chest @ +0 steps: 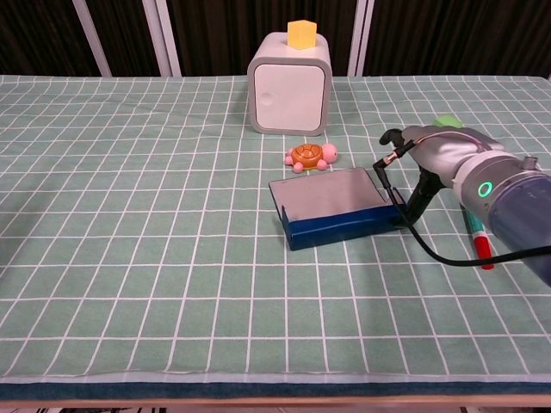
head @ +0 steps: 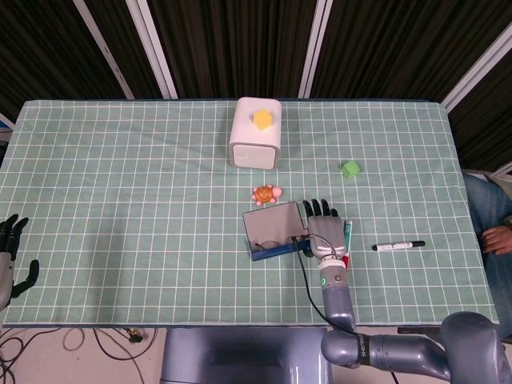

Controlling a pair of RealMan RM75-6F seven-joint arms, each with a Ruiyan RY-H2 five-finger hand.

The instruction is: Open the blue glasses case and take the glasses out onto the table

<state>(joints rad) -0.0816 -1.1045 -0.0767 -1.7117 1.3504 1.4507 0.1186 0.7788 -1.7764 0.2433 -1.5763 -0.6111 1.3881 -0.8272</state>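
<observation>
Blue glasses case (chest: pixel 340 228) sits open and skewed on the table (chest: pixel 129 215), just in front of the little turtle toy (chest: pixel 311 156). Right hand (chest: pixel 428 155) presses against the case's right end, fingers stretched out beside it; whether it really grips it, can't tell. Left hand (head: pixel 11 248) hangs off the table's left edge, fingers apart, holding nothing. Red-capped marker (chest: pixel 477 238) lies right of the case.
</observation>
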